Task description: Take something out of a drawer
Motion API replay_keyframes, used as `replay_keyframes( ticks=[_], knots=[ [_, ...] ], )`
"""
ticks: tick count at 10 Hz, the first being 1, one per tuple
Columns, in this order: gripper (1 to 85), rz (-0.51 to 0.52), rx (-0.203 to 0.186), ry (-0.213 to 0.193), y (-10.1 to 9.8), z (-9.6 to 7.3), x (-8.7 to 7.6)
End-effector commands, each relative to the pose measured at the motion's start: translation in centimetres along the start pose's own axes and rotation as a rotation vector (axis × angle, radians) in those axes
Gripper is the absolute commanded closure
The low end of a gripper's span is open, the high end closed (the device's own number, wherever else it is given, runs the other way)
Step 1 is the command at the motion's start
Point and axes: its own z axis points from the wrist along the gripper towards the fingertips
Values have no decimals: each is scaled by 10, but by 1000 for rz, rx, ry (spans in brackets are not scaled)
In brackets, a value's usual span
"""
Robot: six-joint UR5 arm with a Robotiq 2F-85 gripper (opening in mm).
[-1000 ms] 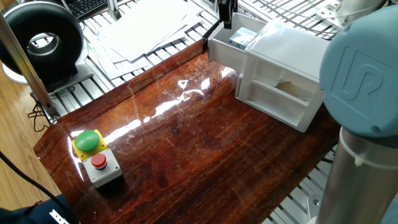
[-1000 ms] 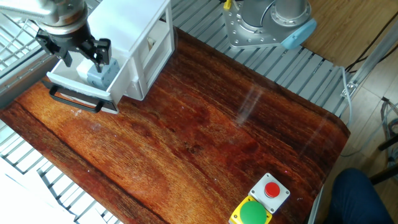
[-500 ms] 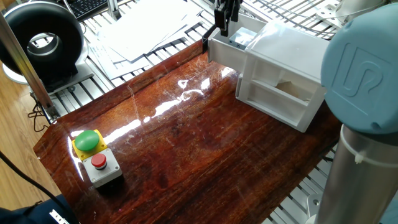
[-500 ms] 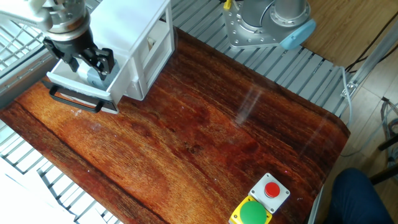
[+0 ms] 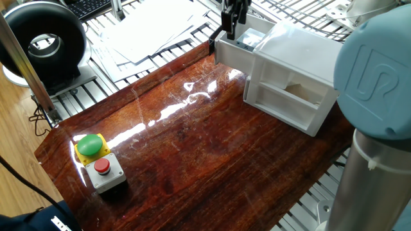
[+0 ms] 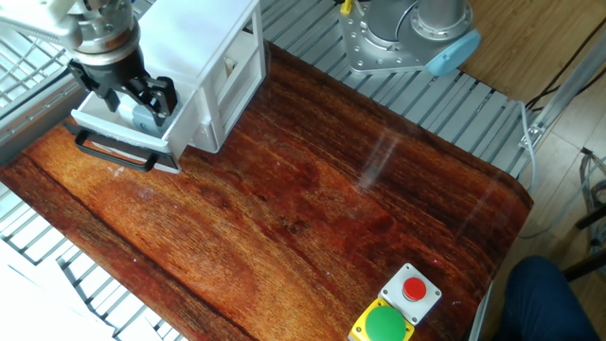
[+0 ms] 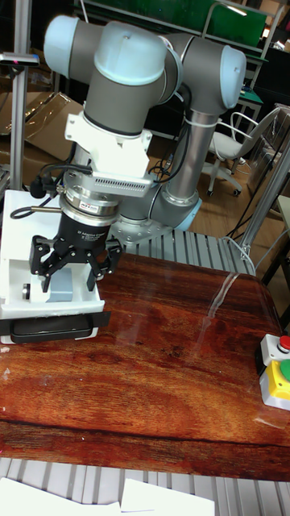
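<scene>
tall fixed view: we see our gripper point(image 7: 70, 270) fingers spread wide above the cube point(image 7: 60, 289) in the open drawer point(image 7: 16, 306); nothing lifted yet.

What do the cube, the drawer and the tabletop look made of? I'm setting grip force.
Cube: pale bluish-grey, matte faces, maybe plastic or foam; cannot tell which. Drawer: white moulded plastic, thin smooth walls. Tabletop: reddish wood grain under gloss varnish, with bright window glare. Gripper fingers: black, likely metal or plastic.
</scene>
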Motion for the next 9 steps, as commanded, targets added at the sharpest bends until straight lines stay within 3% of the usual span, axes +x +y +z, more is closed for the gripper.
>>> replay_keyframes(
  ticks=[1,6,9],
  knots=[
    [117,65,-2,-28,1,-2,-8],
    [127,34,-22,-55,6,-2,-15],
    [103,-29,-25,-43,-16,-6,-3]
  ],
)
